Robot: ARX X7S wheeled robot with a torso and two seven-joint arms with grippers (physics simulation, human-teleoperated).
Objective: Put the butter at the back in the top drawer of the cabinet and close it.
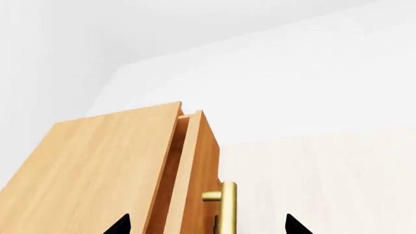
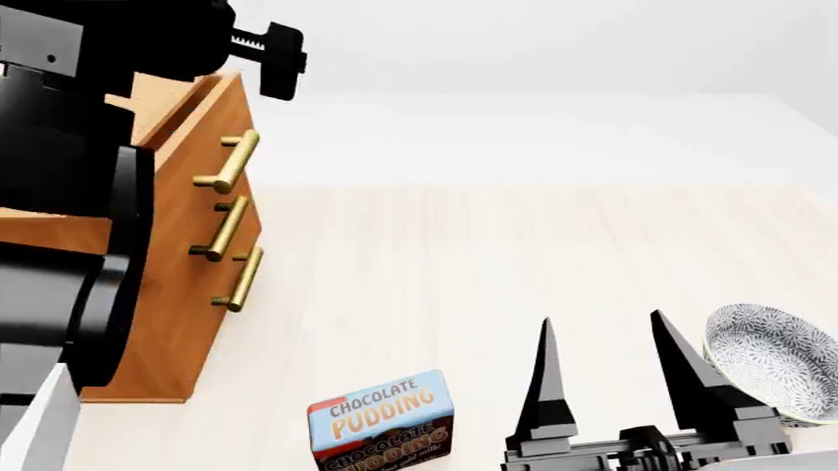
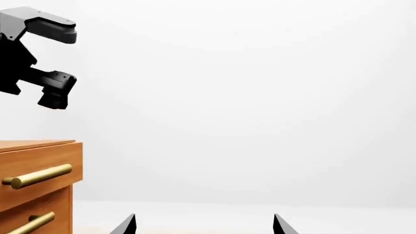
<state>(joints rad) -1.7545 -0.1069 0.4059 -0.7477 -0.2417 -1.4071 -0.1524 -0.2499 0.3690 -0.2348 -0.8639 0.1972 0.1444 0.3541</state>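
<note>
The butter is out of view in every frame. The honey-coloured cabinet (image 2: 177, 294) stands at the left in the head view, with three brass bar handles on its front. Its top drawer (image 1: 195, 161) sits a little way out, a narrow gap showing behind its front. The top handle (image 1: 224, 204) lies in line with the space between my left gripper's (image 1: 208, 226) open fingers, just beyond their tips. My left arm (image 2: 78, 147) hangs over the cabinet. Low at the right, my right gripper (image 2: 613, 368) is open and holds nothing.
A brown-and-blue chocolate pudding box (image 2: 383, 417) stands on the pale floor in front of the cabinet. A patterned bowl (image 2: 772, 363) sits just right of my right gripper. In the right wrist view the cabinet's edge (image 3: 39, 165) shows at one side, against white wall.
</note>
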